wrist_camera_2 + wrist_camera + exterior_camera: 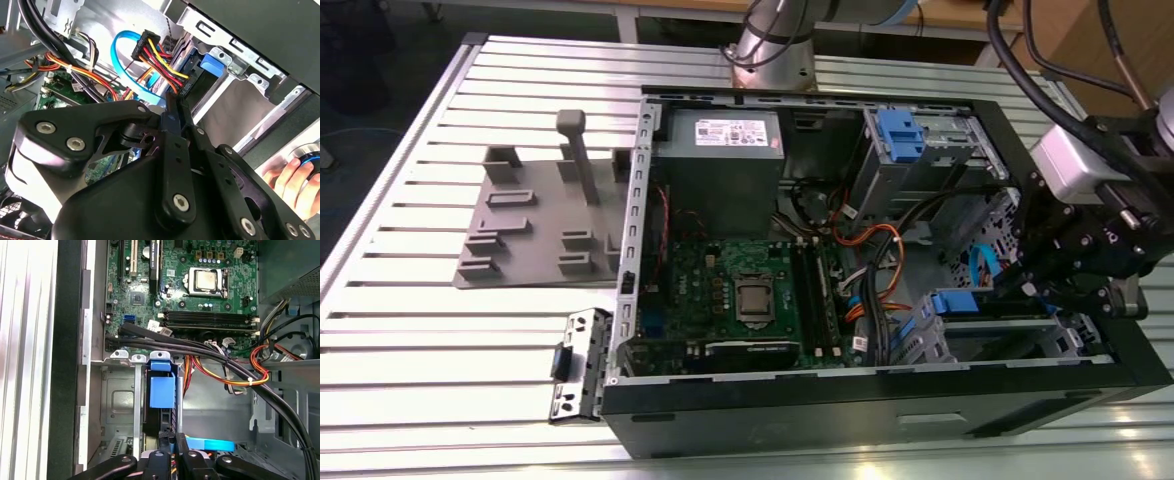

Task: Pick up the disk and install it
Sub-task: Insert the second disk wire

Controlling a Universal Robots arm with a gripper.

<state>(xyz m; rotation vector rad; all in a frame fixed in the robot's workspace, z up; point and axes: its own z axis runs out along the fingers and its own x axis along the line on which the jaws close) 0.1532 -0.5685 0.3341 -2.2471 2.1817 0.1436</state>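
1. Looking at an open case (881, 415) lying on a slatted table (400, 330), with the arm coming in from 3 o'clock in the exterior view.
2. Finding the gripper (1034, 295) hanging over the case's end at 3 o'clock from the motherboard (736, 285), just above a metal drive cage (1014, 335).
3. Seeing the fingers (172, 112) nearly closed in the second wrist view, with a slight gap between them and most likely something thin gripped.
4. Pointing those tips toward the disk (212, 65), just short of its blue tab; touching or not, cannot tell.
5. Finding the disk (162, 390) standing on edge inside the cage's slot in the first wrist view, blue carrier tab facing the motherboard (200, 290), gripper (172, 460) at its opposite end.
6. Spotting the same blue carrier (958, 300) in the exterior view, at 9 o'clock from the gripper and close beside it.
7. Noting bundled cables (235, 375) running past the cage, and a blue data cable (122, 55) looping to a plug near the disk.
8. Noting a power supply (718, 150) at 12 o'clock from the motherboard, and a grey fixture (534, 220) on the table at 9 o'clock, close beside the case.
9. Catching a person's hand (287, 182) resting beside a round knob (310, 160) outside the case.
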